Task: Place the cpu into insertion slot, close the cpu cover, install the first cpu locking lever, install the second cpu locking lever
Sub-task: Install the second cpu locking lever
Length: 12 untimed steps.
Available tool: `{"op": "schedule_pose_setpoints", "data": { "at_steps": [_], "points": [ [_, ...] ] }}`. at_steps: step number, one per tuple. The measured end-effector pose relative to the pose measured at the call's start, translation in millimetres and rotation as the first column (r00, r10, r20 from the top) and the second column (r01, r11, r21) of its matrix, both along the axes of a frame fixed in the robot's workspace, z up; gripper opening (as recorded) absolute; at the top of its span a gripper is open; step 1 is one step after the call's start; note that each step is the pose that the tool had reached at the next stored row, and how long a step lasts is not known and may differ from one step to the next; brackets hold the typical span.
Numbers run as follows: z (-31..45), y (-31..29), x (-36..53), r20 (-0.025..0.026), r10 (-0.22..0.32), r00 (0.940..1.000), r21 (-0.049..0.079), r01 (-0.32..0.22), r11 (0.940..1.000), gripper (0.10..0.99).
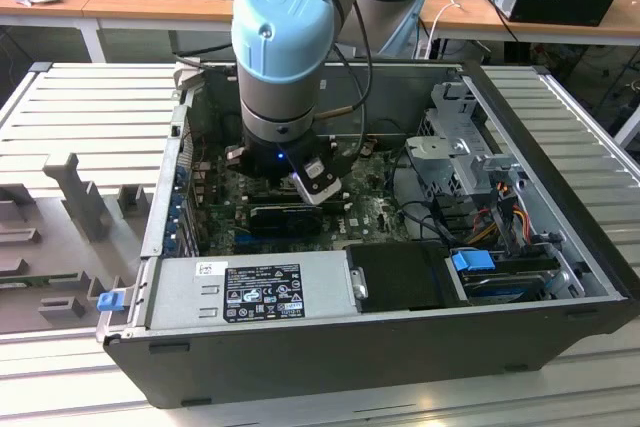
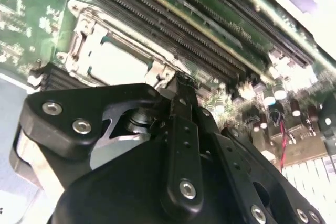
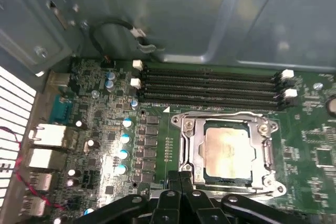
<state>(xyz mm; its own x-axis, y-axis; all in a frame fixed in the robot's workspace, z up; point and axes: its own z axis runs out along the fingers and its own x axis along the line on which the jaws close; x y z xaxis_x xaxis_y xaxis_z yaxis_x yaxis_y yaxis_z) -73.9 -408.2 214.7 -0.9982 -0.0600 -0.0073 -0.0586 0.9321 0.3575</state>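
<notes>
Gripper (image 3: 181, 182) fingers pressed together, holding nothing, tip right at the near edge of the cover (image 3: 227, 124); in the second wrist view the gripper (image 2: 181, 85) touches or nearly touches the cover (image 2: 84, 35) rim, can't tell which; cover lies flat over the chip (image 3: 229, 149), which sits in the socket (image 3: 210, 174); pale chip face shows through the cover window; memory slots (image 3: 210, 85) just beside the socket; arm (image 1: 283, 57) reaches down into the open computer case (image 1: 330, 347).

The open computer case (image 1: 400, 277) is seen from above in the exterior view; the insertion slot (image 3: 228, 153) (image 2: 113, 59) is seen close in both wrist views, perhaps from opposite sides.
</notes>
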Motion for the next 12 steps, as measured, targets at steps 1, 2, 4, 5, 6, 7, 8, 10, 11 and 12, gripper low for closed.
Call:
{"op": "schedule_pose_setpoints", "data": {
  "at_steps": [1,2,4,5,6,7,8,10,11,12],
  "points": [
    [4.8,0.1,0.0,0.0001,0.0,1.0,0.0,0.0,1.0,0.106],
    [9.9,0.2,0.0,-0.0001,0.0,1.0,0.0,0.0,1.0,0.106],
    [17.1,0.7,0.1,-0.0005,0.0,1.0,0.0,0.0,1.0,0.106],
    [19.0,1.2,0.2,-0.0012,0.0,1.0,0.0,0.0,1.0,0.106],
    [21.8,1.5,0.3,-0.0017,0.0,1.0,0.0,0.0,1.0,0.106],
    [27.4,1.8,0.4,-0.0024,0.0,1.0,0.0,0.0,1.0,0.106],
    [31.1,1.8,0.4,-0.0028,0.0,1.0,0.0,0.0,1.0,0.106],
    [36.1,1.8,1.6,-0.0045,0.0,1.0,0.0,0.0,1.0,0.106],
    [36.6,1.9,8.4,-0.0091,0.0,1.0,0.0,0.0,1.0,0.106],
    [36.7,1.9,12.1,-0.0124,0.0,0.9999,0.0,0.0,1.0,0.106]
  ]
}}
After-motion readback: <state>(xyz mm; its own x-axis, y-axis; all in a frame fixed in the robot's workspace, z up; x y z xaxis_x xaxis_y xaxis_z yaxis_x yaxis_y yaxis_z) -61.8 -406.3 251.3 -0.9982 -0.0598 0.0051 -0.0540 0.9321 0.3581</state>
